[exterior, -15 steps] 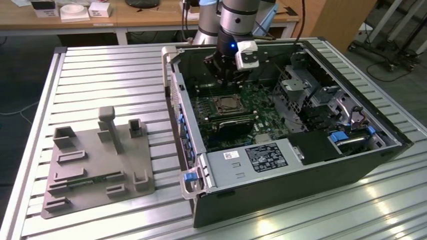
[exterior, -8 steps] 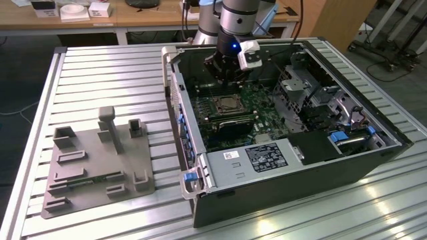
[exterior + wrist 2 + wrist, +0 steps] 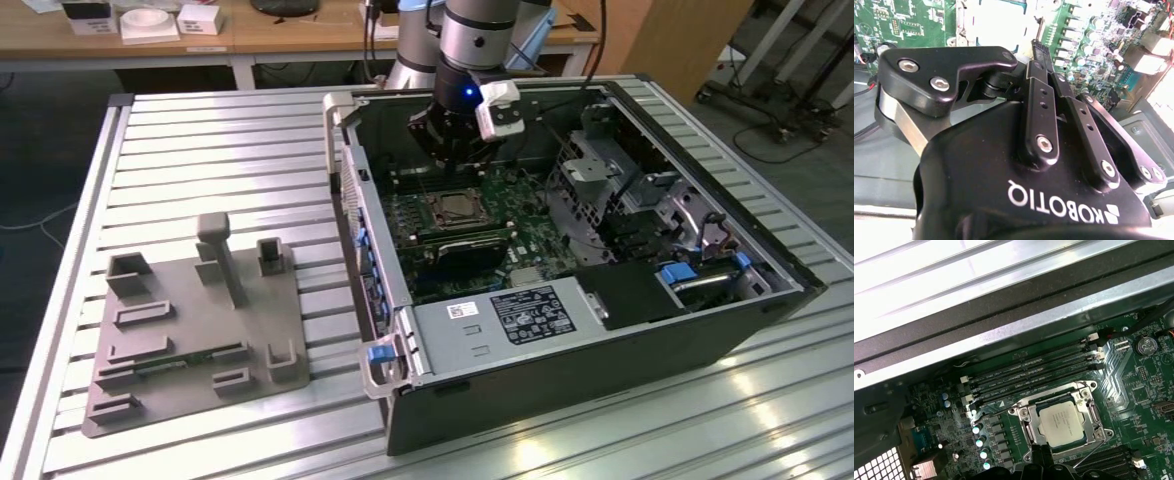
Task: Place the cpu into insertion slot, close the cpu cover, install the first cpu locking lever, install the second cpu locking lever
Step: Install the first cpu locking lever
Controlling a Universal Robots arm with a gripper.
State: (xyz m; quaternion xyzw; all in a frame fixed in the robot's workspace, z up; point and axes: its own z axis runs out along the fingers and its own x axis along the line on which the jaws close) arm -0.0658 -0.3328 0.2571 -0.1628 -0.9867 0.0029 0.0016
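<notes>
Fingers (image 3: 1040,95) closed, gripping nothing I can see, poised just beside the insertion slot (image 3: 1020,412): cpu (image 3: 1063,420) seated in it, cpu cover (image 3: 1088,412) lying down over it, so I judge two steps done and the locking levers (image 3: 1089,452) outstanding, one looking unlatched.

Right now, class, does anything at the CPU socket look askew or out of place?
The cpu sits square, framed by the cpu cover. One thin lever slants away from its corner, seemingly unlatched.
</notes>
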